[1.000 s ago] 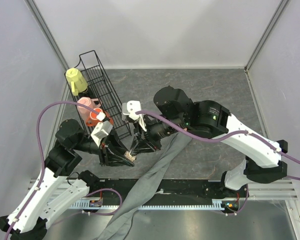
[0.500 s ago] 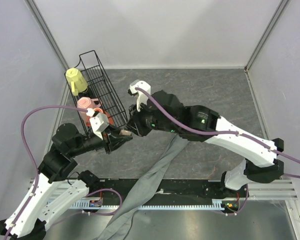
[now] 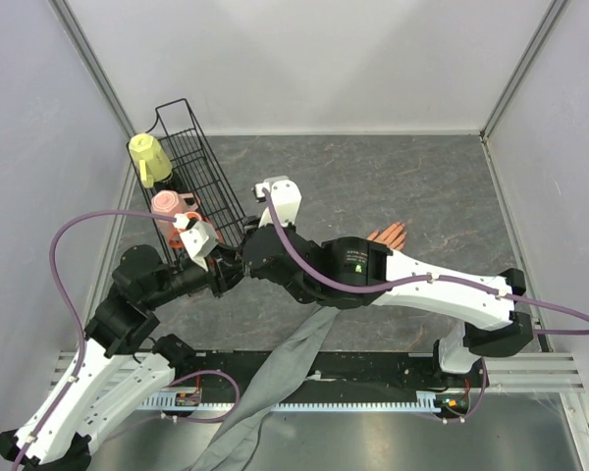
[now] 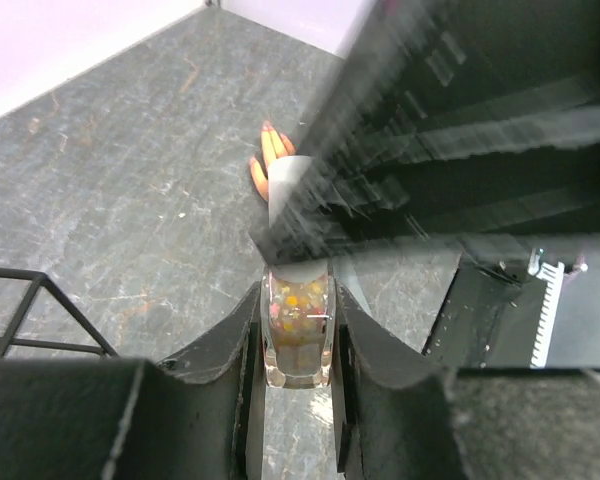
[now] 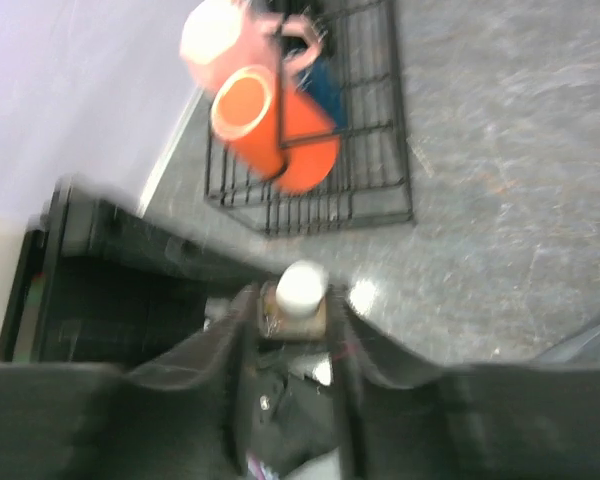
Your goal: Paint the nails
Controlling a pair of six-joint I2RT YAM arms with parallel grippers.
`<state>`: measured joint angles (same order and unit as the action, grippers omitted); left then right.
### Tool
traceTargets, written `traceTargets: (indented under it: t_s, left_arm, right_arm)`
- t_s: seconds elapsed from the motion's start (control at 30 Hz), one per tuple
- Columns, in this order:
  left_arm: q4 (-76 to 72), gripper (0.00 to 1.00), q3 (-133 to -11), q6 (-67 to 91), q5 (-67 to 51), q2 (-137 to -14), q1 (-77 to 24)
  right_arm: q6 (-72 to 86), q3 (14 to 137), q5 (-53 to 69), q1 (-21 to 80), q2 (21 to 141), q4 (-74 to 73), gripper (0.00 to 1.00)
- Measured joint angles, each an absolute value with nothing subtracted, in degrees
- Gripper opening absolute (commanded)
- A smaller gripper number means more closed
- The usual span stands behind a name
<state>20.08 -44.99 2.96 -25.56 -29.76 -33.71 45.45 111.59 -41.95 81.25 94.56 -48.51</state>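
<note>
The peach mannequin hand (image 3: 387, 235) lies on the table, its grey sleeve (image 3: 299, 348) trailing toward the near edge. Its reddish fingertip nails (image 4: 269, 158) show in the left wrist view. My left gripper (image 3: 226, 272) is shut on a small clear nail polish bottle (image 4: 297, 335) with glittery contents, held above the table left of the hand. My right gripper (image 3: 247, 259) meets it end-on. Its blurred jaws stand on either side of the bottle's white cap (image 5: 302, 285), wider apart than the cap.
A black wire rack (image 3: 191, 177) stands at the left, holding a yellow cup (image 3: 149, 159), a pink cup (image 3: 169, 206) and an orange cup (image 3: 187, 231). The rack (image 5: 320, 190) is just beyond the bottle. Walls enclose the table.
Both grippers moved toward the far wall, away from the sleeve toward the rack. The right arm swung aside and uncovered the mannequin hand. The right gripper closed in on the bottle's cap.
</note>
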Motion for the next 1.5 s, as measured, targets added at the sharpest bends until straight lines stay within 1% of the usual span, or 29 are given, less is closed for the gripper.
traceTargets:
  t_s: [0.07, 0.1, 0.13, 0.23, 0.27, 0.3, 0.33, 0.43, 0.57, 0.67, 0.7, 0.83, 0.93, 1.13, 1.17, 1.23, 1.27, 1.33, 1.37, 1.5]
  left_arm:
    - [20.32, 0.02, -45.06, 2.94, -25.91, -29.67, -33.43]
    - [20.95, 0.02, -45.08, 2.94, -26.39, -29.69, -33.15]
    - [22.22, 0.02, -45.12, 2.92, -27.40, -29.67, -33.06]
    - [25.45, 0.02, -45.58, 2.92, -31.27, -29.82, -33.08]
    - [26.35, 0.02, -45.89, 2.92, -32.45, -29.91, -33.08]
    - [27.77, 0.02, -46.46, 2.94, -34.06, -30.11, -33.06]
    - [28.84, 0.02, -47.09, 2.94, -35.73, -30.33, -33.08]
    - [31.03, 0.02, -49.17, 3.05, -41.69, -30.79, -33.08]
    - [30.96, 0.02, -50.94, 4.32, -53.12, -31.48, -33.08]
    - [30.09, 0.02, -51.07, 6.15, -61.08, -32.23, -33.08]
    - [29.95, 0.02, -51.07, 6.63, -62.70, -32.27, -33.08]
    - [29.76, 0.02, -51.11, 7.88, -66.24, -32.14, -33.08]
    - [29.61, 0.02, -51.44, 8.36, -67.44, -32.27, -33.08]
    - [28.69, 0.02, -51.92, 8.54, -68.88, -33.04, -33.08]
    - [28.60, 0.02, -51.92, 8.54, -69.10, -33.17, -33.08]
    - [28.53, 0.02, -51.92, 8.54, -69.19, -33.36, -33.08]
    - [28.51, 0.02, -51.94, 8.56, -69.36, -33.39, -33.08]
    - [28.51, 0.02, -52.01, 8.54, -69.19, -33.39, -33.08]
    - [28.62, 0.02, -52.05, 8.56, -68.99, -33.36, -33.08]
    - [29.21, 0.02, -52.51, 8.49, -65.52, -33.17, -33.15]
  right_arm:
    - [44.58, 111.59, -39.75, 81.76, 94.39, -48.66, 0.58]
    - [43.57, 111.59, -38.68, 82.11, 94.26, -48.66, 0.65]
    - [42.46, 111.59, -38.00, 82.32, 93.84, -48.75, 0.69]
    - [38.54, 111.42, -32.36, 81.76, 91.31, -48.95, 0.72]
    - [37.54, 111.26, -30.96, 81.41, 90.32, -48.99, 0.71]
    - [36.01, 110.96, -28.56, 80.97, 88.92, -48.95, 0.67]
    - [34.81, 110.69, -26.44, 80.60, 87.68, -48.97, 0.66]
    - [29.21, 110.06, -17.58, 77.97, 83.33, -48.88, 0.65]
    - [21.23, 108.60, -3.49, 75.53, 79.75, -47.70, 0.64]
    - [15.92, 108.27, 6.04, 75.53, 79.81, -47.40, 0.62]
    - [14.44, 108.27, 8.95, 75.50, 80.27, -47.40, 0.60]
    - [10.98, 108.27, 16.43, 75.00, 82.24, -47.42, 0.56]
    - [9.43, 108.27, 19.79, 74.74, 83.57, -47.48, 0.54]
    - [7.88, 108.27, 23.00, 74.19, 84.58, -47.62, 0.43]
    - [7.70, 108.27, 23.38, 74.04, 84.62, -47.62, 0.39]
    - [7.42, 108.27, 23.94, 73.87, 84.71, -47.62, 0.34]
    - [7.18, 108.27, 24.12, 73.71, 84.84, -47.64, 0.23]
    - [6.79, 108.27, 24.21, 73.36, 85.06, -47.62, 0.10]
    - [6.70, 108.27, 24.36, 73.21, 85.14, -47.57, 0.00]
    - [6.35, 108.01, 22.96, 72.60, 84.93, -47.42, 0.00]
